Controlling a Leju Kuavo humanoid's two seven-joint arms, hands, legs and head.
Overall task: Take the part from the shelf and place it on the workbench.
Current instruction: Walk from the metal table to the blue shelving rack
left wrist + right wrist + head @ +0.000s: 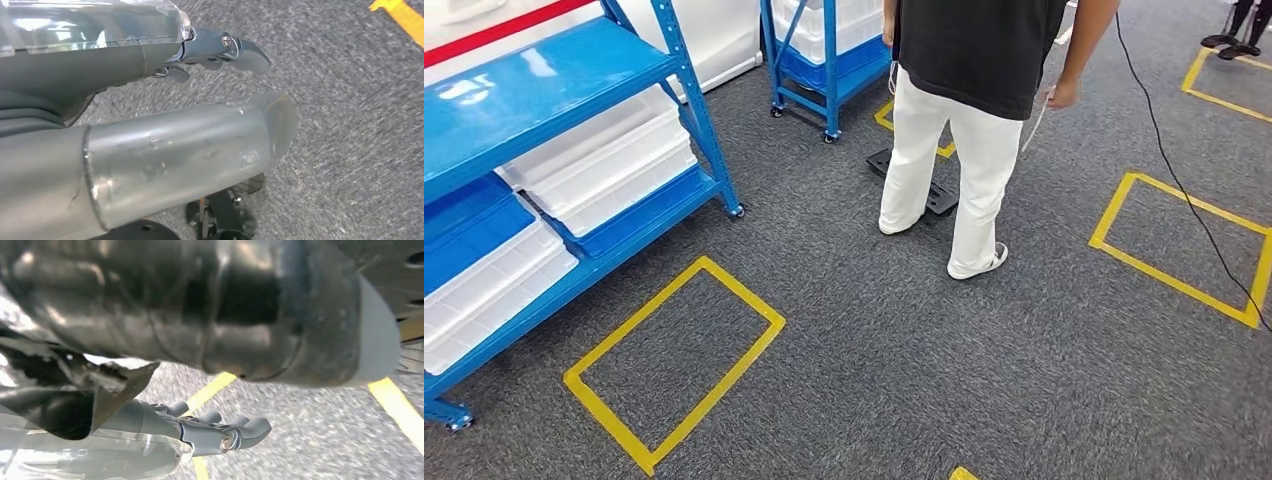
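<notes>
A blue rack [574, 70] on castors stands at the left, its shelves holding white plastic bins [614, 160]. What lies in the bins is hidden from here. My left hand [190, 145] hangs over the grey carpet with its fingers [235, 50] stretched out and apart from the thumb, holding nothing. My right hand [225, 330] also hangs above the carpet, with straight fingers [220, 432] and nothing between them and the thumb.
A person [964, 130] in white trousers stands ahead, feet by a black floor plate [939, 198]. A second blue rack [824, 60] stands behind them. Yellow tape rectangles [674, 365] [1184, 245] mark the carpet, and a black cable [1164, 150] runs along the right.
</notes>
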